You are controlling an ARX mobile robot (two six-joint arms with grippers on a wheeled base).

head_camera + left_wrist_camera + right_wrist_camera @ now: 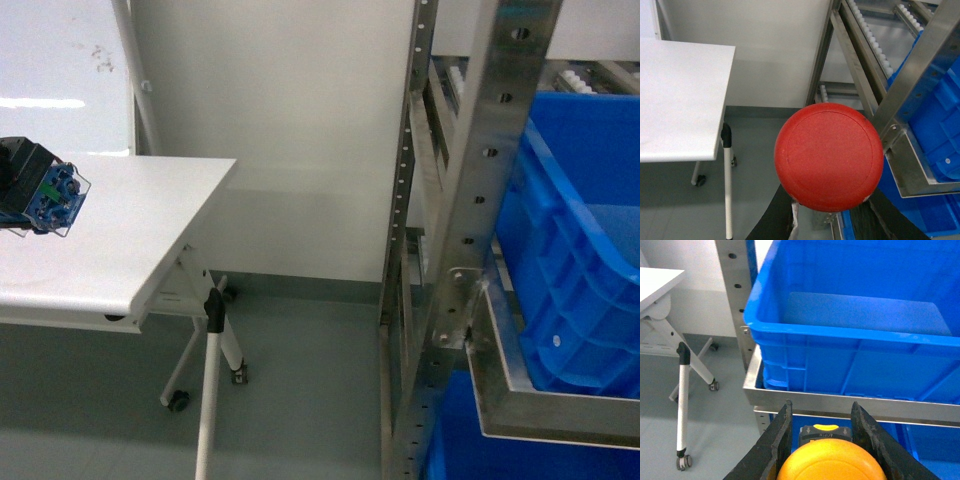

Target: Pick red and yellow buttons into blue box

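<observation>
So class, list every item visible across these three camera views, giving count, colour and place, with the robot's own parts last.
Red button: one, red cap, held in the left end effector, filling the left wrist view.
Yellow button: one, yellow-orange cap, between the right end effector's fingers.
Blue boxes: two, bright blue, on the metal rack shelves, nothing visible inside.
Metal rack: one, silver, right side.
Table: one, white, on wheels, left side.
Left end effector: one, black, gripping the blue-based red button.
Right end effector: one, black, gripping the yellow button.

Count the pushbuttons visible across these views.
2: red button held in the left hand; yellow button in the right hand.
</observation>
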